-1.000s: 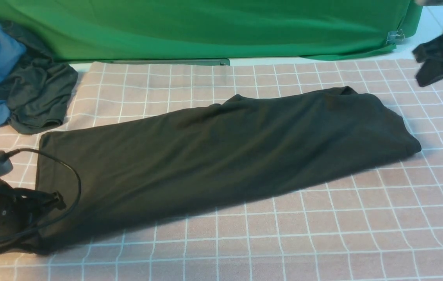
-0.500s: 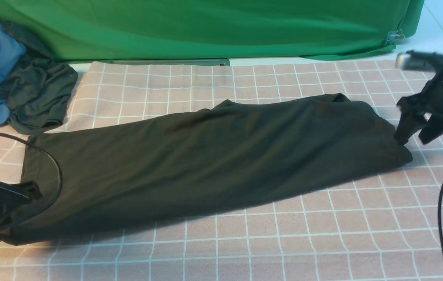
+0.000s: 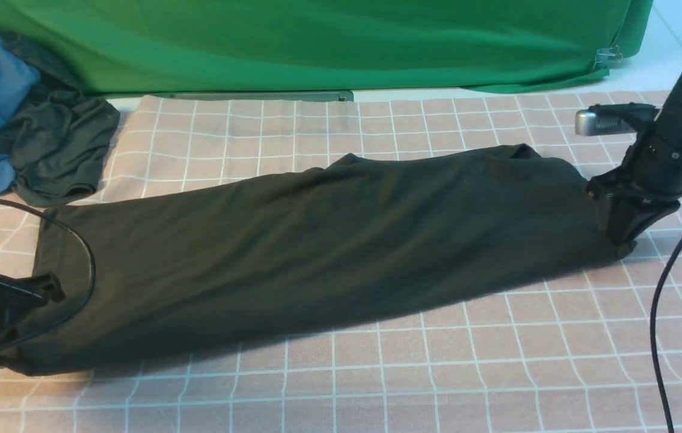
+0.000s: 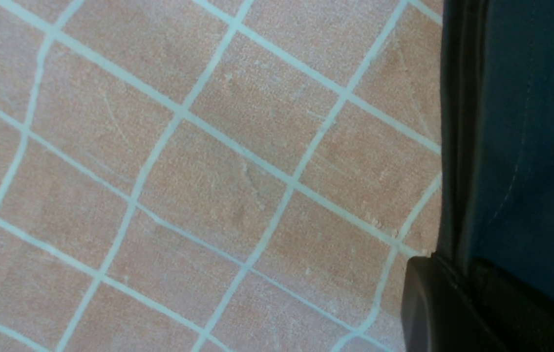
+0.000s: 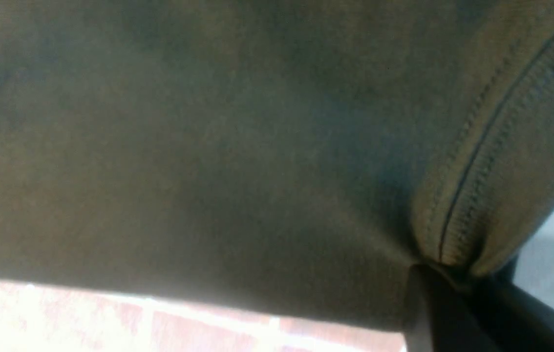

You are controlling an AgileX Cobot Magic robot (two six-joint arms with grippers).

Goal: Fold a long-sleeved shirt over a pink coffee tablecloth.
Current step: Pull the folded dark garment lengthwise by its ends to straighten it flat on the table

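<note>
Black shirt point(image 3: 317, 240) lies stretched across the pink cloth point(image 3: 437, 361); the right hand point(image 3: 620, 237), newly lowered, now pinches its right end while the left hand point(image 3: 46, 288) seemingly clamps the left, readying a fold.

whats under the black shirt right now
The pink checked tablecloth shows all around the black shirt, so the shirt lies on it. Anything tucked beneath, such as sleeves, is covered and cannot be seen.

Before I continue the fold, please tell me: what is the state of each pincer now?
Left pincer: closed, holding the black shirt.
Right pincer: closed, holding the same shirt's opposite end.
</note>
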